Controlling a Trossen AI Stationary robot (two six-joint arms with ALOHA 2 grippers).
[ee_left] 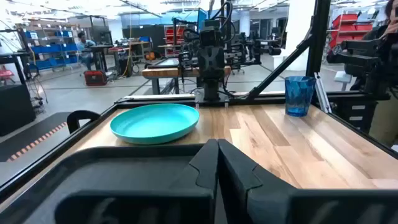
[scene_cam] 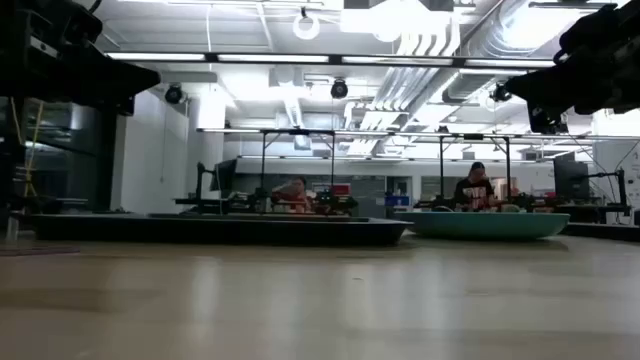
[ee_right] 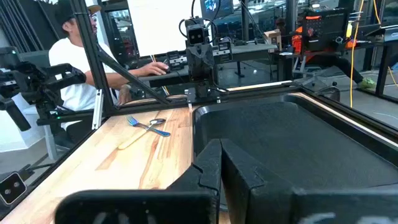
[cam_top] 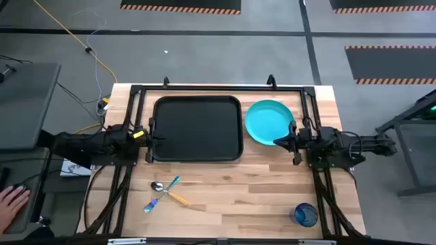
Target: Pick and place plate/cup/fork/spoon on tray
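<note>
The black tray [cam_top: 197,129] lies at the table's far middle. The turquoise plate [cam_top: 267,121] rests flat on the wood just right of it and also shows in the left wrist view [ee_left: 155,122]. The fork [cam_top: 172,184] and the orange-handled spoon [cam_top: 178,199] lie crossed near the front left. The blue cup [cam_top: 305,215] stands upright at the front right. My left gripper [cam_top: 148,137] is shut and empty, raised at the tray's left rim. My right gripper [cam_top: 278,141] is shut and empty, raised over the plate's near right edge.
A black frame [cam_top: 218,88] runs along the table's far and side edges. A person's hand [cam_top: 10,201] shows off the table's left, and a person in white [ee_right: 68,62] sits beyond that edge. Bare wood lies between the utensils and the cup.
</note>
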